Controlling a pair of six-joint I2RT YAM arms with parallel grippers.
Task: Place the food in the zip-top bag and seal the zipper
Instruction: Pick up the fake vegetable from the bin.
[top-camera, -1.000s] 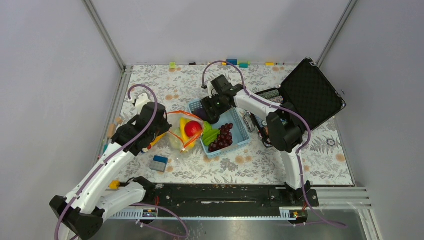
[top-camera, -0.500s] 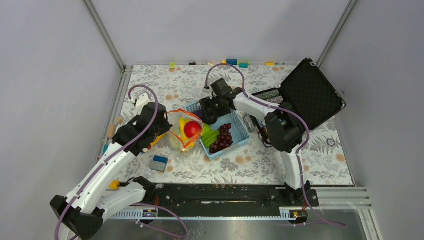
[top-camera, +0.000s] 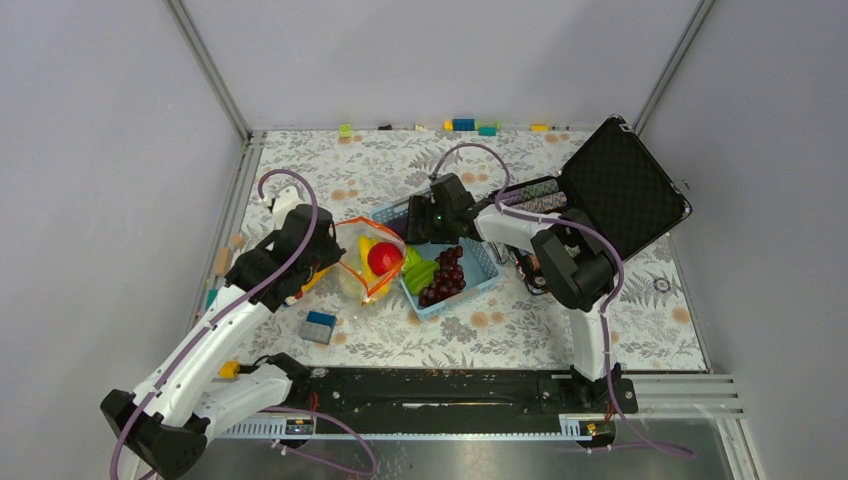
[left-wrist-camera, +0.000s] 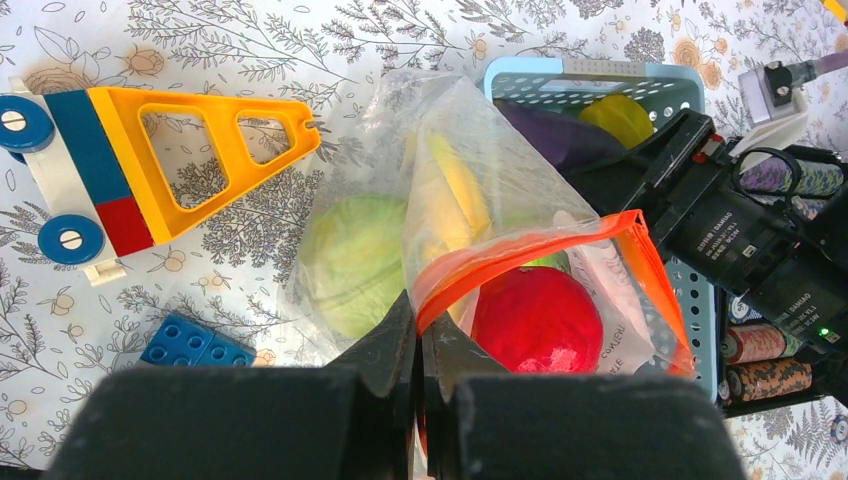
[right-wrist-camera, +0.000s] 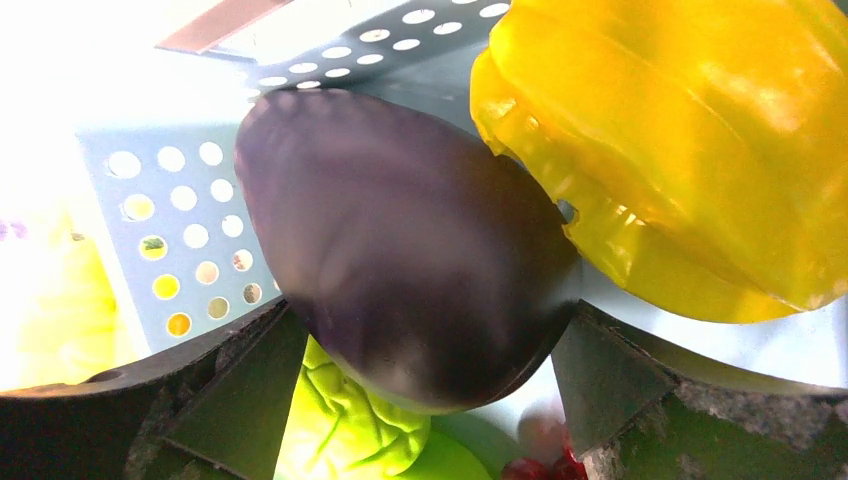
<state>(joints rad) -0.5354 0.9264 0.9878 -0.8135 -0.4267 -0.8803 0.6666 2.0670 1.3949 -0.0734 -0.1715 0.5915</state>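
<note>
Zipper (left-wrist-camera: 530, 248) sits pinched between the left claw's (left-wrist-camera: 418, 320) closed fingers.

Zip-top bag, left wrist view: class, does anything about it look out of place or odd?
Yes. The red apple sits right in the mouth of the zip-top bag, not deeper in, so the orange zipper bows around it. Sealing looks unlikely as it lies.

- Zip-top bag (left-wrist-camera: 440, 120) lies left of the basket (top-camera: 487, 260), against its side.
- Cabbage head (left-wrist-camera: 350, 260) and banana (left-wrist-camera: 455, 190) sit inside the bag, with the apple (top-camera: 384, 257) at its mouth.
- Grapes (top-camera: 447, 275) occupy the basket's near half.
- Eggplant (right-wrist-camera: 400, 250) and pepper (right-wrist-camera: 680, 150) lie side by side at the basket's far end.
- Open case (top-camera: 620, 185) stands right of the basket.
</note>
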